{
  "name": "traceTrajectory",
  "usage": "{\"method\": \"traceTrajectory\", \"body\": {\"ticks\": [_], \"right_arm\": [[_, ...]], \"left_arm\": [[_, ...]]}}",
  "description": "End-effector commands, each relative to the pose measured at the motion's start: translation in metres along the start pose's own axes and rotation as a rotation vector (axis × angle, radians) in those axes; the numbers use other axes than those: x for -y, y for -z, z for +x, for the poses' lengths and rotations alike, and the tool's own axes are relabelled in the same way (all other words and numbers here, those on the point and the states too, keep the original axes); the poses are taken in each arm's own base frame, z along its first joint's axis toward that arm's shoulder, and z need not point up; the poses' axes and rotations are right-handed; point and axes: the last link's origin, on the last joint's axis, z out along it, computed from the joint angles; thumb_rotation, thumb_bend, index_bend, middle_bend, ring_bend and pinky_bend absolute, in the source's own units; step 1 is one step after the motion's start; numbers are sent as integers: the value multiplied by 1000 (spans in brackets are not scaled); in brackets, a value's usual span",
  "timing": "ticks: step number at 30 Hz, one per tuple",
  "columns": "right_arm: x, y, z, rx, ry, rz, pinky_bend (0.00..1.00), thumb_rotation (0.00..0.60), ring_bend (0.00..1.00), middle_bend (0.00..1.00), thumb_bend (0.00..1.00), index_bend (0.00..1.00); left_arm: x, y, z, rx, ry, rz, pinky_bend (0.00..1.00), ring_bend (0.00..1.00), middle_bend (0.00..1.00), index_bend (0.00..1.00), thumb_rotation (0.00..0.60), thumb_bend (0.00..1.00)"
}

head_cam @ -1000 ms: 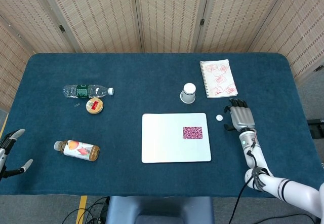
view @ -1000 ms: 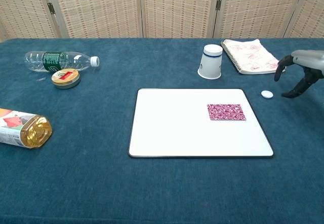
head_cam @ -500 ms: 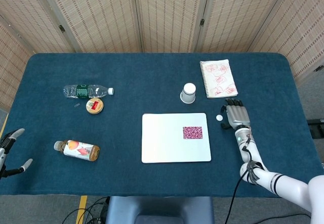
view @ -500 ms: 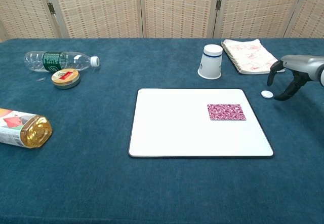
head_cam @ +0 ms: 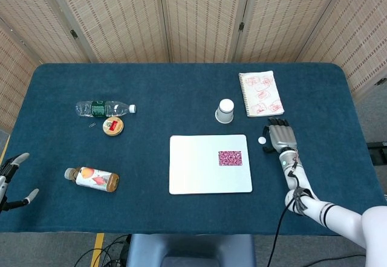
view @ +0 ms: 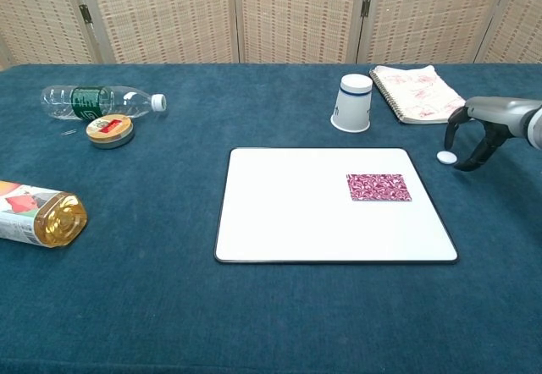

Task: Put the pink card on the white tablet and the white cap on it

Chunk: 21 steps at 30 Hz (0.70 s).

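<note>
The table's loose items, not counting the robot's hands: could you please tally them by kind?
Bottles: 2, clear plastic water bottle, amber juice bottle
Cups: 1, white paper cup
Tins: 1
Notebooks: 1
Tablets: 1
Cards: 1
Caps: 1
Total: 8

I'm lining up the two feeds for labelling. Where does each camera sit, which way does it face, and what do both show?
Head view: high above the near edge, looking steeply down on the whole table; shows the left hand and right hand.
Chest view: low at the near edge, looking across toward the screens; only the right hand shows.
Shared: white tablet, pink card, white cap, right hand.
</note>
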Motion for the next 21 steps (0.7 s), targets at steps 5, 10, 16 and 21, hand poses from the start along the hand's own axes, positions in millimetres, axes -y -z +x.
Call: {"method": "traceTrajectory", "body": {"ticks": [5, 10, 16, 21], "right_arm": [[2, -4, -1, 1, -4, 3, 0, 600, 0, 94, 198, 421], [5, -6, -1, 4, -1, 5, 0, 600, 0, 96, 198, 434], [7, -10, -2, 6, -2, 4, 0, 600, 0, 111, 209, 489], [8, -12, -2, 7, 4, 3, 0, 600, 0, 133, 222, 542]], "left_arm": [[0, -1, 0, 5, 0, 0, 231, 72, 97, 4, 600, 340], [1, -1, 0, 4, 1, -1, 231, 72, 97, 2, 600, 340], [2, -1, 0, 4, 3, 3, 231, 72, 97, 0, 600, 340], [4, -1, 0, 3, 4, 8, 231, 72, 97, 0, 600, 340]]}}
